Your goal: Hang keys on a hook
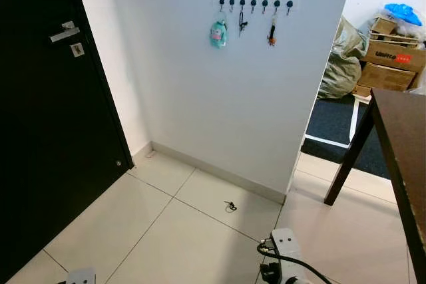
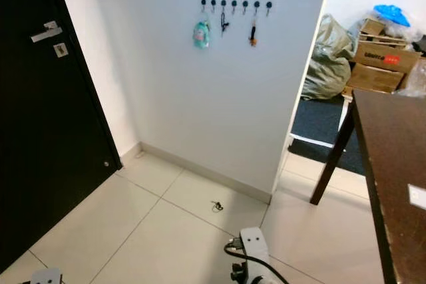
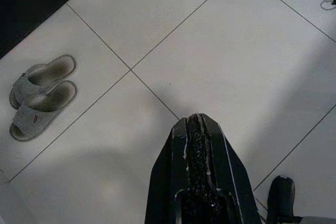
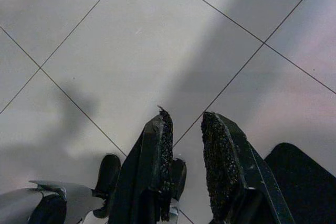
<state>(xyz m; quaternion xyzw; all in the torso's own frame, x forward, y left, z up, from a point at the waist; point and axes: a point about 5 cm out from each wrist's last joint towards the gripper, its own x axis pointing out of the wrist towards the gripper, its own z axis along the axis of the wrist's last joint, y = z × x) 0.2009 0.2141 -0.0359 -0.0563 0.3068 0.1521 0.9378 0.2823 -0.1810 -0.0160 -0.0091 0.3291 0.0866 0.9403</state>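
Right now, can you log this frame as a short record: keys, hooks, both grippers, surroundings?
keys: on the floor tile, near the wall's base, not held
hooks: row of seven high on the white wall; three carry items, four bare
left gripper: shut, empty, pointing at the floor
right gripper: open, empty, above the floor
door: black, at left
table: dark, at right
slippers: grey pair on the floor

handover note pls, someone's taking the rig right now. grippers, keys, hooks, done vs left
Left gripper: shut, empty, hanging over floor tiles.
Right gripper: open, empty, also high over the tiles.
Keys: on the floor near the white wall's skirting, untouched.
Hook rail: high on the wall; three hooks carry items, the others look free.
Done: nothing yet.
Left: pick up keys, hang on a free hook.
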